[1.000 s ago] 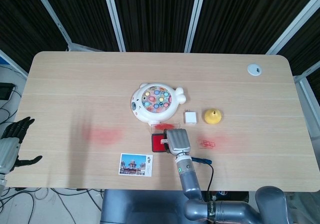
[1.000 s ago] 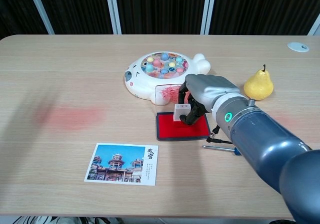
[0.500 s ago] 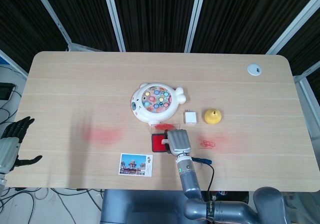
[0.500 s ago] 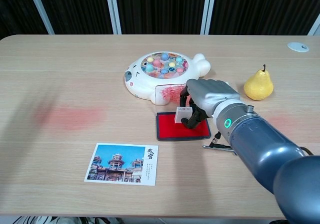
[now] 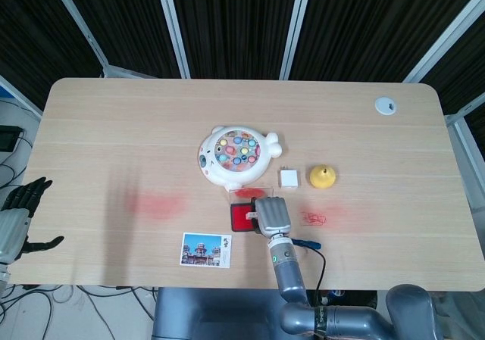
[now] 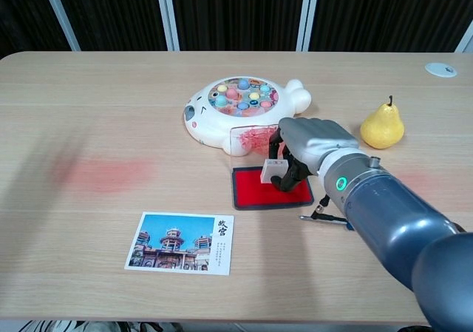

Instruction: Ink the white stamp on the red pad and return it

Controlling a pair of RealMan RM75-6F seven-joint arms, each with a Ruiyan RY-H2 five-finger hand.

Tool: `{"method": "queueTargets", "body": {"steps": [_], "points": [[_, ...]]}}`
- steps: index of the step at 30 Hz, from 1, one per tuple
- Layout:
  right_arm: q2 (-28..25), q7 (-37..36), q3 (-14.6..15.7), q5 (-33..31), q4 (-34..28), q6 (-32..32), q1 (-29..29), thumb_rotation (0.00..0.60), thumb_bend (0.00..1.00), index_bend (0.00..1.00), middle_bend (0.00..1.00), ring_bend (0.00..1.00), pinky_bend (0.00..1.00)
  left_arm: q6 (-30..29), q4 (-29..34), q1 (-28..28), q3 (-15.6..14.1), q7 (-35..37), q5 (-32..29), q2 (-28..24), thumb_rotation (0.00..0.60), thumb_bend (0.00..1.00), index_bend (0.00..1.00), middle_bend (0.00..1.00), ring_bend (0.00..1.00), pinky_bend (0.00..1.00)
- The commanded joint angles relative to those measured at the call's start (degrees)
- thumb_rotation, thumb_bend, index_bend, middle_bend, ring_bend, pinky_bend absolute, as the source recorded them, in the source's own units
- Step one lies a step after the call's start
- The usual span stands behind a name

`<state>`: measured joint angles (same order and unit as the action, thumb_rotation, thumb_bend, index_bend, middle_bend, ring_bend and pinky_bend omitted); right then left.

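- We see the white stamp (image 6: 272,171) standing upright on the red pad (image 6: 251,191), near the pad's middle, its base seemingly down on the red surface; from the chest view we cannot say for certain whether it presses in or just touches.
- Our right hand (image 6: 307,148) pinches the stamp from the right side, dark fingers (image 6: 287,175) curled around it while the grey back of the hand arches over the top. In the head view that hand (image 5: 271,216) covers the stamp, so only the pad's left strip (image 5: 241,218) shows there.
- We judge the inking step to be in hand: the stamp is on the pad, so the pick-up is done. Left to do are lifting it clear and putting it back on the table, and the pictures do not tell us where its place is.
- Our left hand (image 5: 17,213) hangs off the table's left edge with fingers spread, holding nothing.
- Just behind the pad stands a clear lid (image 6: 247,140) smeared with red, leaning near the fish toy (image 6: 235,110).
- Farther out lie a postcard (image 6: 181,242) near the front, a yellow pear (image 6: 383,125) to the right, and a small white block (image 5: 289,177) beside it in the head view.
- Red smears mark the table (image 6: 103,174) on the left.
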<state>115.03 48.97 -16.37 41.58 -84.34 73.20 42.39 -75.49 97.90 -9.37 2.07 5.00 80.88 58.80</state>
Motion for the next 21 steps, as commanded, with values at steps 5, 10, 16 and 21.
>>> {"method": "queueTargets", "body": {"steps": [5, 10, 16, 21], "points": [[-2.7, 0.4, -1.2, 0.8, -3.1, 1.5, -0.5, 0.600, 0.69, 0.79, 0.68, 0.54, 0.52, 0.0, 0.0, 0.0, 0.0, -0.4, -0.2, 0.1, 0.600, 0.00, 0.00, 0.00, 0.00, 0.00], [-6.0, 0.0, -1.4, 0.8, -5.9, 2.1, -1.7, 0.600, 0.69, 0.79, 0.67, 0.54, 0.52, 0.0, -0.1, 0.1, -0.1, -0.9, -0.4, 0.2, 0.600, 0.00, 0.00, 0.00, 0.00, 0.00], [-11.5, -1.5, -0.5, 1.0, -9.7, 2.1, -4.0, 0.600, 0.69, 0.79, 0.67, 0.54, 0.52, 0.1, 0.1, 0.1, 0.0, -1.7, -0.9, 0.5, 0.600, 0.00, 0.00, 0.00, 0.00, 0.00], [-15.7, -3.8, 0.3, 0.8, -11.7, 1.5, -6.2, 0.600, 0.69, 0.79, 0.67, 0.54, 0.52, 0.0, 0.3, 0.2, 0.0, -2.7, -1.3, 0.7, 0.600, 0.00, 0.00, 0.00, 0.00, 0.00]]}}
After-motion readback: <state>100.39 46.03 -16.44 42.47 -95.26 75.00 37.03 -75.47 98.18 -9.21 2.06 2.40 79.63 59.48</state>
